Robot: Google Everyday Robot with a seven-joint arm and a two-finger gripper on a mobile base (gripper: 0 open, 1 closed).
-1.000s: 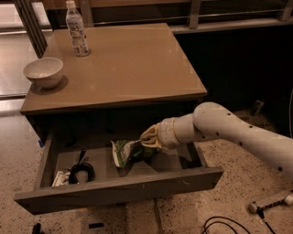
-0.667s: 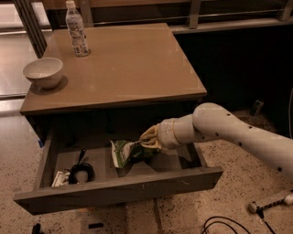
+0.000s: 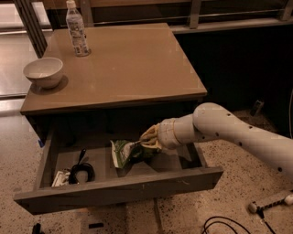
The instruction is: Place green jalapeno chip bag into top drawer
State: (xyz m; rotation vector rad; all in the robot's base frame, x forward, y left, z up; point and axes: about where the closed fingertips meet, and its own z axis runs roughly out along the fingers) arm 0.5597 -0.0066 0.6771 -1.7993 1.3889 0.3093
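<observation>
One loop of dark cable (image 3: 219, 225) lies on the speckled floor (image 3: 13, 151) closest to me, at the lower right, with a pale rod-like object (image 3: 271, 201) on the floor further right. Just above that, the top drawer (image 3: 114, 189) stands pulled well out from under the table, its plain front panel facing me and its grey floor open to view.

At the left end of the drawer I see a coiled black cord (image 3: 81, 172), and a small pale packet (image 3: 59, 178) beside it against the left wall. The green jalapeno chip bag (image 3: 122, 154) is inside the drawer, about the middle of its width. It is crumpled and tipped up, with its lower edge down at the drawer floor and its upper right corner raised.

The gripper (image 3: 139, 145) is down inside the drawer at that raised corner, and from what I can make out its fingers are opening to let go of the bag's edge. The white arm (image 3: 238, 137) reaches in from the right, crossing over the drawer's right side.

Beyond the drawer is the brown table (image 3: 132, 59). A white bowl (image 3: 43, 71) sits near its front left corner. Further back on the left a clear plastic bottle (image 3: 76, 29) with a white label stands upright, well apart from the bowl. Behind the table runs a dark railing (image 3: 197, 11).
</observation>
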